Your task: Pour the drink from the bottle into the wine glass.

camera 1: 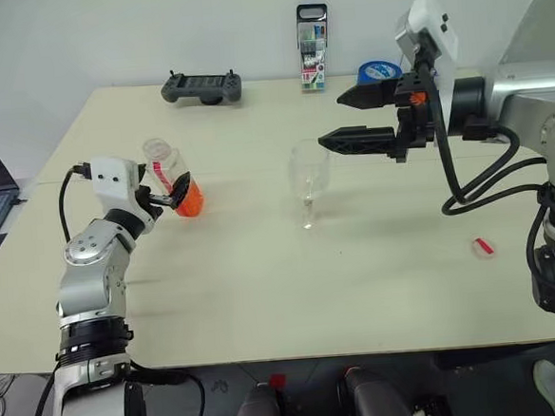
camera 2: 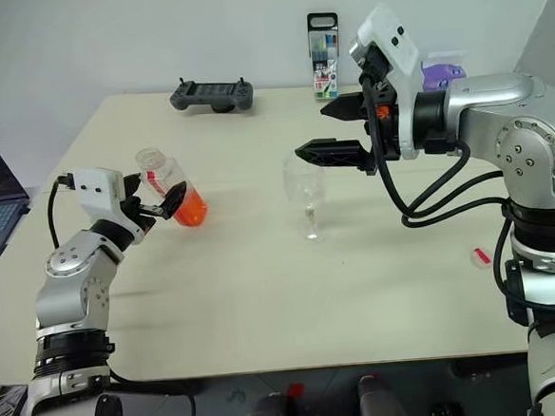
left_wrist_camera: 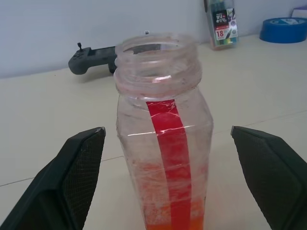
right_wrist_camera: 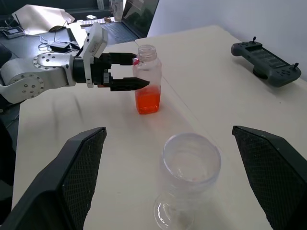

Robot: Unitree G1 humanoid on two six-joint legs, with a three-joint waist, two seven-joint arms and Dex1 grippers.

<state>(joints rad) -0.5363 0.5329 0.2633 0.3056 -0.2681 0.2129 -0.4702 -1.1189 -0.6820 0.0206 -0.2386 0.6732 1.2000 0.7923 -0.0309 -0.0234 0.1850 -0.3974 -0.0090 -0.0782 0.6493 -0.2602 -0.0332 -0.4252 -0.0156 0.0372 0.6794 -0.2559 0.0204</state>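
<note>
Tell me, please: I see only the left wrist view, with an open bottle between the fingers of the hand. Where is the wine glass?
Observer: The wine glass stands upright on the table, to the robot's right of the bottle and apart from it.
Operator: Is something in the glass?
Observer: No, in the right wrist view its bowl looks empty.
Operator: And the right hand?
Observer: The right hand is open and in the air, close to the glass on its right side, holding nothing.
</note>
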